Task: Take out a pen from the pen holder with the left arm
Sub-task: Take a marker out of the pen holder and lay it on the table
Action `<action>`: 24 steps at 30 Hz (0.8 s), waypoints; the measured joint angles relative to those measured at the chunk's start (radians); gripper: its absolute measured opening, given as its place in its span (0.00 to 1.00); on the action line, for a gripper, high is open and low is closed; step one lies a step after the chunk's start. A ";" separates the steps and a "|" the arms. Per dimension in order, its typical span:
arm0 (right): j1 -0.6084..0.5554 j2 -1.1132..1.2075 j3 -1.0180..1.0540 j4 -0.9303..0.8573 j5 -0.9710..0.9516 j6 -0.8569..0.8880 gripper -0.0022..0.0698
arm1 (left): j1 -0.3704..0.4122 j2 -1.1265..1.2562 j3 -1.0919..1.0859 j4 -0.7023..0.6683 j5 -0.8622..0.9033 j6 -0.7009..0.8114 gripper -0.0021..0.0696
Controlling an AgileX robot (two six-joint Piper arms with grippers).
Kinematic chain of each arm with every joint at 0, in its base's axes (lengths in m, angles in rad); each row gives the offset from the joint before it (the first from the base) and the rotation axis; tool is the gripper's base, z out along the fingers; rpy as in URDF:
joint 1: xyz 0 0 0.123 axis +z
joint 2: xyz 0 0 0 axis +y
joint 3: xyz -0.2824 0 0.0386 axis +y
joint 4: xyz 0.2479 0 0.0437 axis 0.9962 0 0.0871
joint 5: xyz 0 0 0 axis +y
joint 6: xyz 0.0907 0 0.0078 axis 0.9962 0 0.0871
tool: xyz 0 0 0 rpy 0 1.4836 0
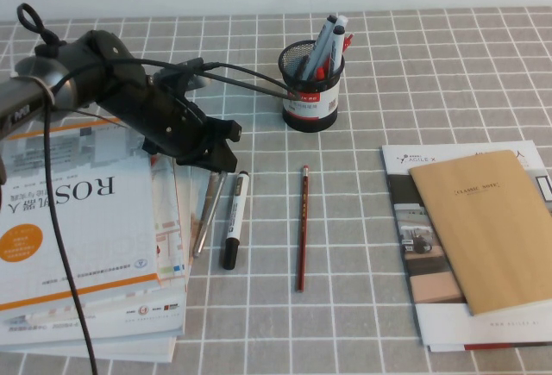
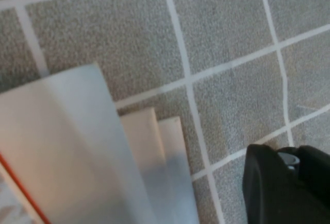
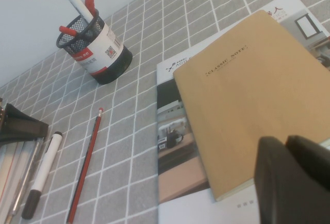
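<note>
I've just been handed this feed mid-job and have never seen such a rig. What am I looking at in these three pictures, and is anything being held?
This is a robot with two arms, each ending in a gripper. The high view looks down from the robot's own side; the other two pictures come from a camera on each wrist. The left gripper is low at the corner of the book stack, right at the upper end of a silver pen; whether it grips that pen is unclear. The right gripper, seen only in its own wrist view, is shut and empty above the brown notebook, which lies on a brochure. Also on the table: the pen holder with pens in it, a marker and a red pencil.
</note>
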 joint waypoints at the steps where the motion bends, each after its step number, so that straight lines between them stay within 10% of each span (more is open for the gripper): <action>1: 0.000 0.000 0.000 0.000 0.000 0.000 0.01 | 0.000 0.000 0.000 -0.004 0.000 0.000 0.11; 11: 0.000 0.000 0.000 0.000 0.000 0.000 0.01 | 0.000 0.000 0.000 -0.021 0.013 0.032 0.13; 19: 0.000 0.000 0.000 0.000 0.000 0.000 0.01 | 0.000 -0.009 0.002 -0.114 0.002 0.055 0.49; 24: 0.000 0.000 0.000 0.000 0.000 0.000 0.01 | 0.000 -0.061 -0.047 -0.138 0.000 0.081 0.52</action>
